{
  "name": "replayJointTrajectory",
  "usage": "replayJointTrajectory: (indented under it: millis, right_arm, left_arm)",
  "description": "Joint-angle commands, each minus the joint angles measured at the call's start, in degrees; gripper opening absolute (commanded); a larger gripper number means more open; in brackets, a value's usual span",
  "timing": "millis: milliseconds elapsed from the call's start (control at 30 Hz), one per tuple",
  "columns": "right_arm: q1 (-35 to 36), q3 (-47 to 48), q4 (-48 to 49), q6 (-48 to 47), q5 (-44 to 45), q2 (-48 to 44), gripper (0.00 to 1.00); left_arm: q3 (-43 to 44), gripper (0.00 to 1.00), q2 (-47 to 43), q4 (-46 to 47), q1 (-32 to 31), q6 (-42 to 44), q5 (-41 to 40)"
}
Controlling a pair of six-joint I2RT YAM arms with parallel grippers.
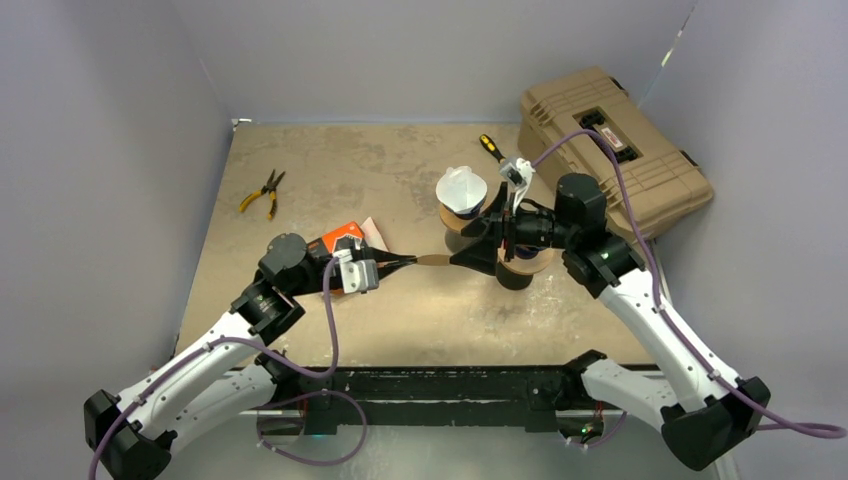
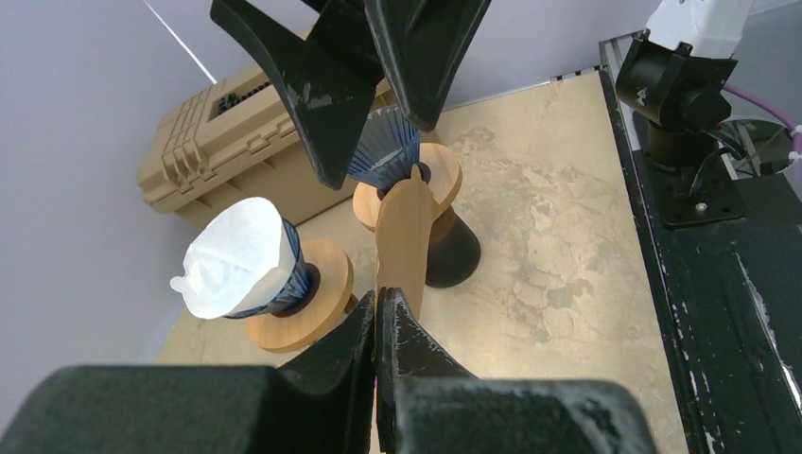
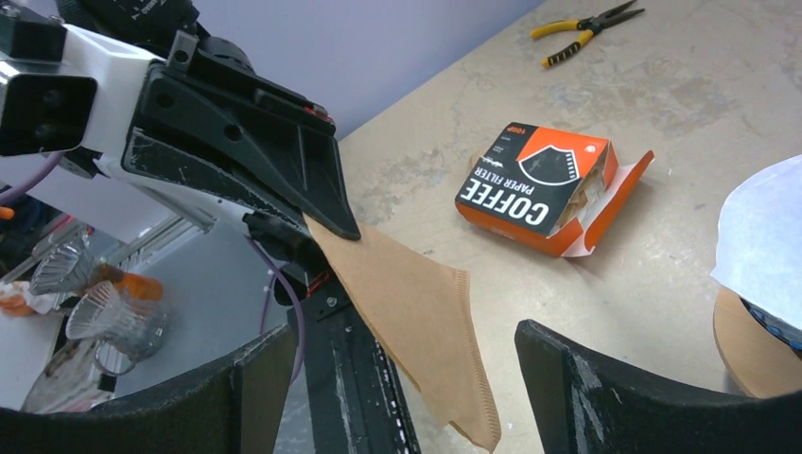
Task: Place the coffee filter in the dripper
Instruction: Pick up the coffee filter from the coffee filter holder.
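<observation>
Table [image 1: 380, 180], left jaws pinch filter [image 3: 416, 322], right seemingly wide

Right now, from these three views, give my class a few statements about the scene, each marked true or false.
1. The left gripper pinches a brown filter. True.
2. The right gripper is shut. False: its jaws stand wide open.
3. One dripper holds a white filter. True.
4. The pliers lie on the toolbox. False: they lie on the table.
5. The filter box is closed. False: one end flap is open.
</observation>
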Motion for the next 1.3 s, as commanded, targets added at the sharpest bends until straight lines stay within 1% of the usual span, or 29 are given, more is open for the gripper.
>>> replayJointTrajectory:
  millis: [0, 100, 233, 533, 700, 867, 1133, 1267]
  right_arm:
    - [-0.3, -0.7, -0.7, -0.8, 1.7, -1.9, 0.91]
    - [-0.3, -1.9, -0.7, -0.6, 3.6, -2.0, 0.90]
    - [-0.4, -3.6, -0.7, 0.6, 7.1, -1.1, 0.87]
    - [-0.4, -4.6, -0.7, 0.7, 9.4, 0.4, 0.87]
    - [-0.4, -4.6, -0.1, 0.4, 8.0, -0.3, 0.90]
    - [-0.5, -3.1, -0.2, 0.6, 9.6, -2.7, 0.94]
    - [-0.5, -2.6, -0.6, 0.9, 11.8, -2.2, 0.95]
    - [-0.4, -2.4, 0.3, 1.2, 11.2, -1.9, 0.95]
  left_arm:
    - [0.3, 0.00, -0.9, -0.3, -0.4, 1.5, -0.2]
    - [-0.3, 0.00, -1.0, 0.4, -0.4, 0.7, -0.4]
    - [-0.5, 0.00, -0.7, 1.5, -0.4, 0.0, -0.4]
    - [-0.9, 0.00, -0.4, 2.5, -0.6, -1.8, -0.6]
    - [-0.8, 0.00, 0.2, 2.1, -0.7, -2.0, -1.6]
    - [-0.4, 0.00, 0.5, -0.5, -0.7, -1.2, -3.7]
    - [-0.2, 0.00, 1.2, -1.4, -0.8, -1.7, -3.4]
    - [0.1, 0.00, 1.1, -1.8, -0.9, -1.5, -3.6]
